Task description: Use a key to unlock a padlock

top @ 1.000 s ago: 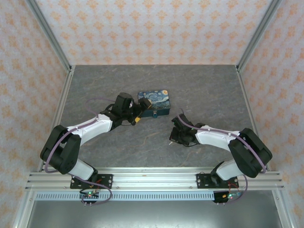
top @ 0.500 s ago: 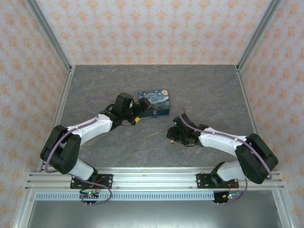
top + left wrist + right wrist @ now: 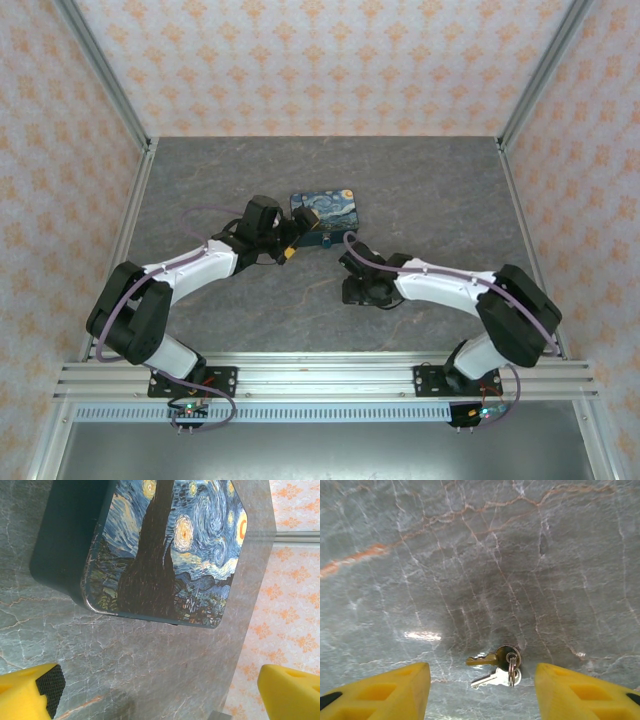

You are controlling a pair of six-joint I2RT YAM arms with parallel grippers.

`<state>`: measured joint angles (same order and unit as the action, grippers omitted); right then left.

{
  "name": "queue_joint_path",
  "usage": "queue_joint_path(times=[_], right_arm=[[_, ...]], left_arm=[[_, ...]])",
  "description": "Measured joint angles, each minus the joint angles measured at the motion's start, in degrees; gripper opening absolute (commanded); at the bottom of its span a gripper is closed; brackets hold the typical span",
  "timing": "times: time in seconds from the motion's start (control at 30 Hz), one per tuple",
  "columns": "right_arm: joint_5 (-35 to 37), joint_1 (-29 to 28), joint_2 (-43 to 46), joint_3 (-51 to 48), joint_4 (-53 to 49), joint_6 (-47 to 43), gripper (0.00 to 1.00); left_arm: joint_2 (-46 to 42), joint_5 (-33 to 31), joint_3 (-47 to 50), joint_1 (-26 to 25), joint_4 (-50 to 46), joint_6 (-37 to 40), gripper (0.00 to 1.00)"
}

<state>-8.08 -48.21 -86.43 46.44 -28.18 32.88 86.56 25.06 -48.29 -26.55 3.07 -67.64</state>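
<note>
Two keys [image 3: 499,666], one brass and one silver, lie on one ring flat on the grey marbled table [image 3: 470,555]. My right gripper [image 3: 482,692] hangs open just above them, a yellow finger [image 3: 385,692] on each side, touching neither key. In the top view the right gripper [image 3: 356,284] points down at mid-table. The padlock [image 3: 326,240] is a tiny teal piece at the front wall of the dark blue swirly box [image 3: 322,211]. My left gripper [image 3: 291,248] stands wide open beside the box's left front corner. From its wrist I see the box lid [image 3: 170,550] ahead of empty fingers [image 3: 30,692].
Aluminium posts and orange-patterned walls [image 3: 320,60] close the table in on three sides. A metal rail [image 3: 320,375] carrying both arm bases runs along the near edge. Bare table lies to the right of the box and behind it.
My right gripper has gone from shut to open and has swung left toward the table's middle, nearer the box. The left arm and the box have not moved.
</note>
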Motion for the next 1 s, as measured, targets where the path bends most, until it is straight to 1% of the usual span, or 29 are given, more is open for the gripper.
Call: queue_joint_path(times=[0.2,0.47,0.6,0.73,0.97,1.0], right_arm=[[1.27,-0.85,-3.65,2.29,-2.78,-2.01,0.56],[1.88,-0.94,-5.07,2.95,-4.20,-3.61,0.50],[2.19,-1.16,-5.73,3.63,-5.09,-4.26,0.48],[2.71,-1.55,-5.99,4.04,-5.70,-4.70,0.41],[2.49,-1.88,-5.97,3.91,-5.46,-5.11,0.21],[2.51,-1.90,-5.97,3.82,-5.42,-5.09,0.20]], left_arm=[[0.00,0.00,0.00,0.00,0.00,0.00,1.00],[0.76,0.02,0.00,0.00,0.20,0.00,1.00],[1.27,0.02,0.00,0.00,0.26,0.00,1.00],[1.36,0.02,0.00,0.00,0.35,0.00,1.00],[1.36,0.02,0.00,0.00,0.39,0.00,1.00],[1.36,0.02,0.00,0.00,0.39,0.00,1.00]])
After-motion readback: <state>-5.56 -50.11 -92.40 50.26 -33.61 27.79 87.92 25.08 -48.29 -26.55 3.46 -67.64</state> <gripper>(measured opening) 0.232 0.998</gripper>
